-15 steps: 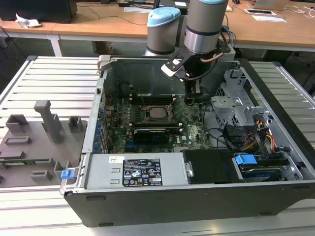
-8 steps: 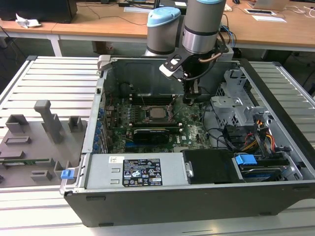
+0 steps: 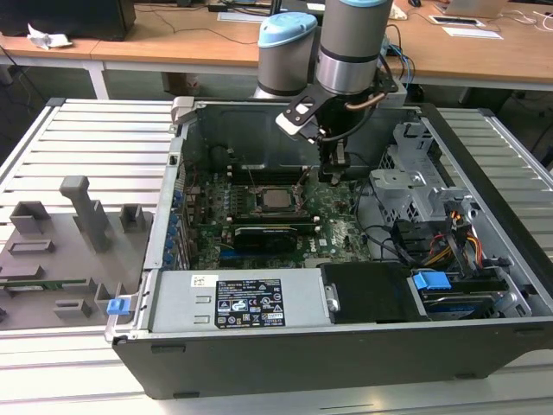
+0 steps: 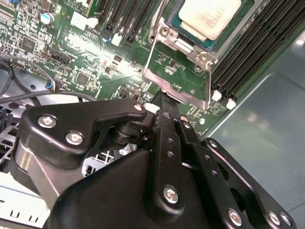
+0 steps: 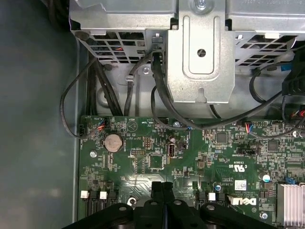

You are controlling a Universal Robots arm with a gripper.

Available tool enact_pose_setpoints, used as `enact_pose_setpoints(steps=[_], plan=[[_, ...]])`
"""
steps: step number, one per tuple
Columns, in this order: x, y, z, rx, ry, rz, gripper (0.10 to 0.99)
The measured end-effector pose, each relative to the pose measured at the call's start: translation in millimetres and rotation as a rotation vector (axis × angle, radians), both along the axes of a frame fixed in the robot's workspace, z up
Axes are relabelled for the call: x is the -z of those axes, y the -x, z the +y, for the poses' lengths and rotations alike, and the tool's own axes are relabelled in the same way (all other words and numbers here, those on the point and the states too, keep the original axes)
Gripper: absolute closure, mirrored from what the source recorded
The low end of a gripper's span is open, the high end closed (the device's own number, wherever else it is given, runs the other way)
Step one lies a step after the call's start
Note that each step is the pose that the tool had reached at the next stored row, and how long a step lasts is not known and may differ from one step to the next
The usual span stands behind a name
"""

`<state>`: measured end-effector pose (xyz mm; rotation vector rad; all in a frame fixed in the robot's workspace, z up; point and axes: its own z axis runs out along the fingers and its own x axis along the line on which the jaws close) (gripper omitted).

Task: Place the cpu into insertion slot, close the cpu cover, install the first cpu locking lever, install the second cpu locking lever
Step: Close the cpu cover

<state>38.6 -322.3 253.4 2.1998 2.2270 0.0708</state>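
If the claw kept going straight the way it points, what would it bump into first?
Probably the raised cpu cover: in the second wrist view the tip of the claw sits at its edge, perhaps touching.

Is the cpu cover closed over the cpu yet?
No: in the second wrist view the cpu cover stands swung open beside the cpu, whose silver top lies bare.

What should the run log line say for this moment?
cpu: seated in insertion slot | cpu cover: open, raised | gripper: fingers shut, at cover's free edge
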Motion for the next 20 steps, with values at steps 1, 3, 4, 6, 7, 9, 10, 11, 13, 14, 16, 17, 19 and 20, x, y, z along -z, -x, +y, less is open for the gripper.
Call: enact_pose_setpoints(steps=[1, 3, 4, 6, 7, 9, 10, 11, 13, 14, 16, 17, 19, 20], plan=[[0.0, 0.2, 0.0, 0.0, 0.0, 0.0, 0.98], [0.0, 0.6, 0.0, 0.0, 0.0, 0.0, 0.98], [0.0, 0.9, 0.0, 0.0, 0.0, 0.0, 0.98], [0.0, 1.1, 0.0, 0.0, 0.0, 0.0, 0.98], [0.0, 1.2, 0.0, 0.0, 0.0, 0.0, 0.98], [0.0, 1.5, 0.0, 0.0, 0.0, 0.0, 0.98], [0.0, 1.7, 0.0, 0.0, 0.0, 0.0, 0.98], [0.0, 1.9, 0.0, 0.0, 0.0, 0.0, 0.98], [0.0, 2.7, 0.0, 0.0, 0.0, 0.0, 0.98], [0.0, 3.1, 0.0, 0.0, 0.0, 0.0, 0.98], [0.0, 3.9, 0.0, 0.0, 0.0, 0.0, 0.98], [0.0, 4.7, 0.0, 0.0, 0.0, 0.0, 0.98], [0.0, 5.6, 0.0, 0.0, 0.0, 0.0, 0.98], [0.0, 6.1, 0.0, 0.0, 0.0, 0.0, 0.98]])
